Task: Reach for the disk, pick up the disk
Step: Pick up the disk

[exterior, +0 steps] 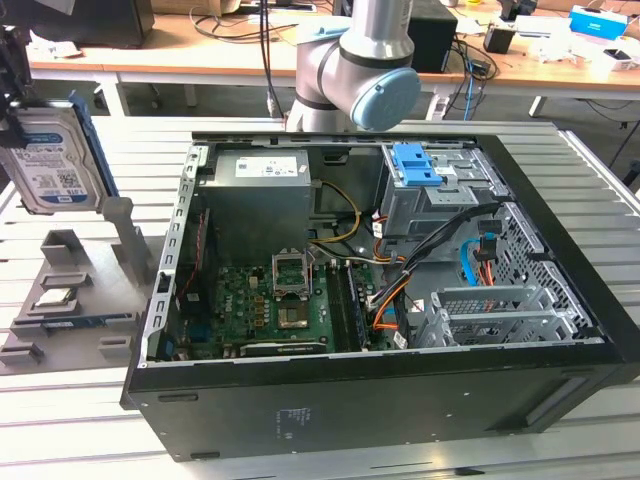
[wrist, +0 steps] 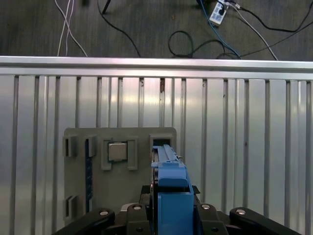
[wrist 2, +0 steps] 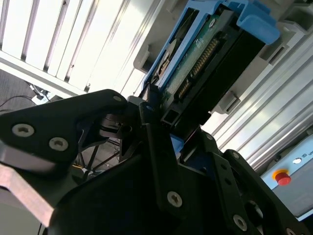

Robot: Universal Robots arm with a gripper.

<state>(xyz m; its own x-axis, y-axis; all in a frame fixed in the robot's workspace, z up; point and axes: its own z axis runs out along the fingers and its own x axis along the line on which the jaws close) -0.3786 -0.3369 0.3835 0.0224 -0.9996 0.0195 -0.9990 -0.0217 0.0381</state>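
At the exterior view's left edge, the tool [exterior: 14, 95] is clamped on the disk [exterior: 45, 165] and holds it upright in the air, label side facing the camera, blue caddy along its edges. The disk hangs above the grey holder [exterior: 70, 265] on the slatted bench [exterior: 60, 420], clear of it. In the second wrist view the black fingers [wrist 2: 151, 127] grip the disk [wrist 2: 195, 63] at its near end, with its green circuit board showing. In the first wrist view the disk [wrist: 171, 193] stands edge-on over the holder [wrist: 122, 171], just beside the chip [wrist: 116, 151] seated in its pocket. The open computer case [exterior: 350, 300] lies close beside the holder, to the exterior view's right.
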